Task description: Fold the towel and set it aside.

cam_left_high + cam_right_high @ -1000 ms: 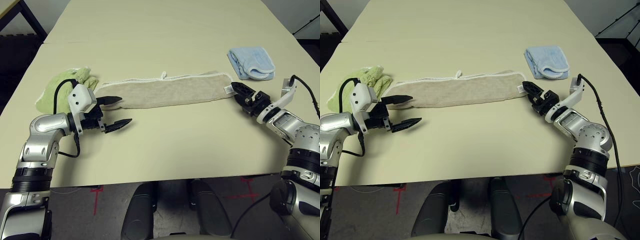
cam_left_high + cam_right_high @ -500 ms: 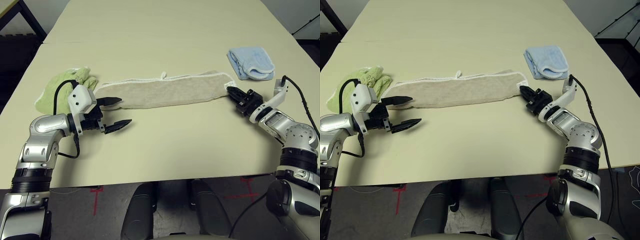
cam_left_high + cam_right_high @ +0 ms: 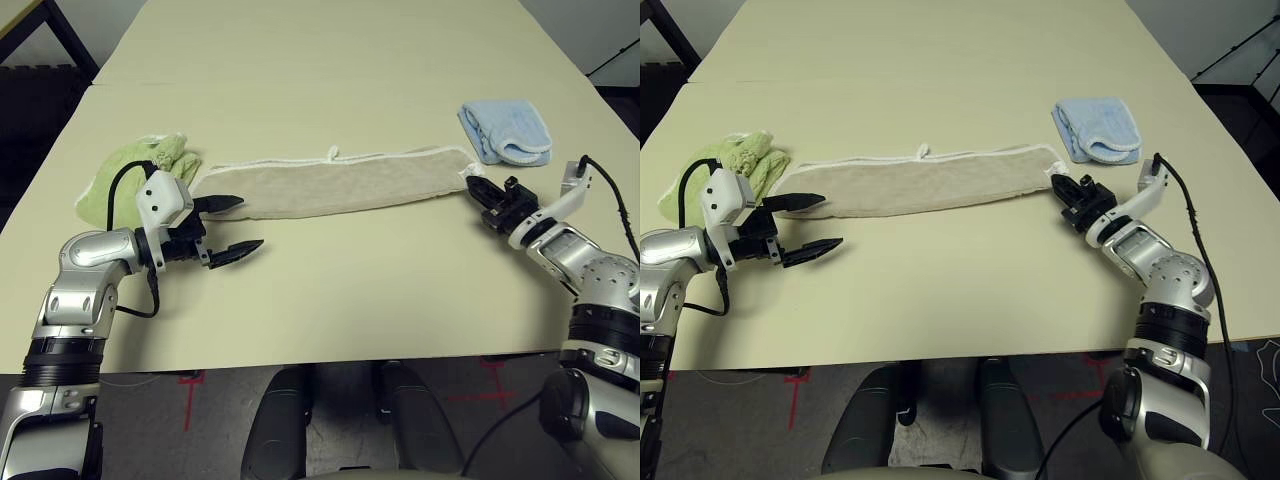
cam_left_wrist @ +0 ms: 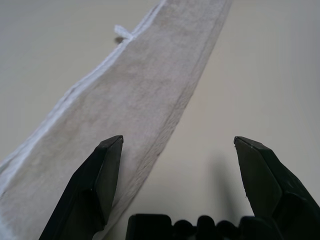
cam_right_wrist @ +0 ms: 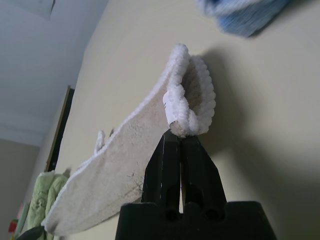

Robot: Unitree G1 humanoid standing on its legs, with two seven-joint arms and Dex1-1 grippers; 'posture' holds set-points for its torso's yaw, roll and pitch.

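Observation:
The long beige towel (image 3: 330, 184) lies flat across the table, with white edging and a small loop on its far side. My right gripper (image 3: 478, 187) is at the towel's right end, shut on that end's near corner. In the right wrist view the pinched corner curls up just over the closed fingertips (image 5: 177, 137). My left gripper (image 3: 235, 226) stands open at the towel's left end. One finger (image 4: 95, 185) lies over the towel's near edge, and the other finger (image 4: 265, 180) is over bare table.
A crumpled pale green cloth (image 3: 125, 175) lies just behind my left gripper. A folded light blue cloth (image 3: 505, 130) sits behind and to the right of my right gripper. Bare tabletop stretches in front of the towel to the front edge (image 3: 320, 362).
My right gripper has gone from open to shut on the towel's right-end corner, and that corner now curls up slightly. My left arm has not moved.

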